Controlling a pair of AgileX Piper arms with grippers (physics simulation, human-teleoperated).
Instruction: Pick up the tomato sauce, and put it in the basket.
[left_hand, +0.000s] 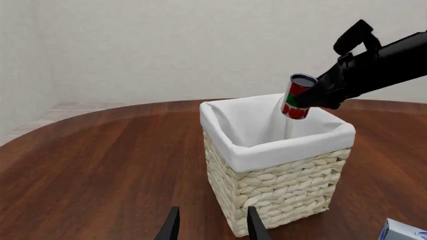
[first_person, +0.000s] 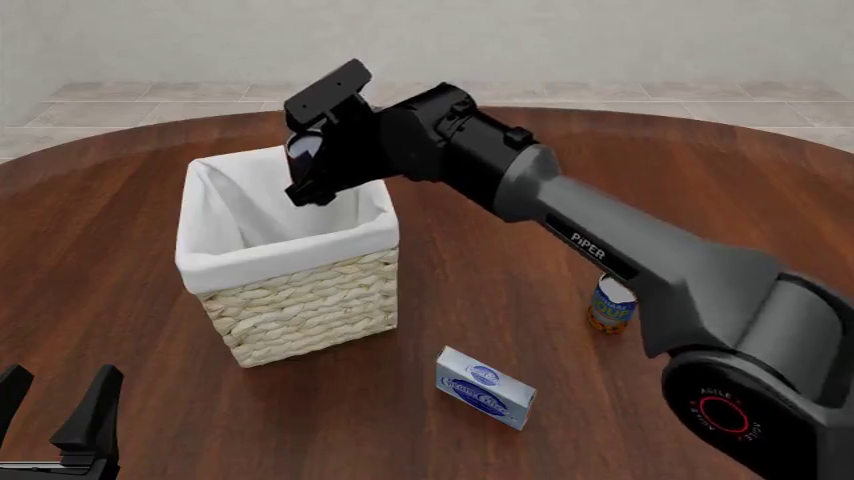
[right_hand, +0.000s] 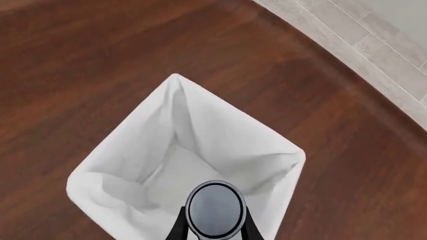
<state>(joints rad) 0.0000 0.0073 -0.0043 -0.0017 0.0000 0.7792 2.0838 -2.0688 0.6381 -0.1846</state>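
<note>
- Between the fingers of the right gripper (left_hand: 308, 102), the tomato sauce (left_hand: 297, 96) is pinched and held in the air, tilted, with its silvery top facing up.
- Directly below the right gripper and its can sits the basket (first_person: 310, 300); the can hangs above the opening, near the far rim, clear of the white liner.
- Seen along the right gripper's fingers, the can top (right_hand: 215, 208) lies over the liner's inner wall.
- Well in front of and below the right gripper, near the front table edge, the left gripper (first_person: 56, 405) rests low with its fingers spread and nothing between them.
- Toward the right arm's base, a blue-and-white carton (first_person: 485, 388) lies on the table (first_person: 120, 350), and a blue can (first_person: 613, 305) stands upright beside the arm.
</note>
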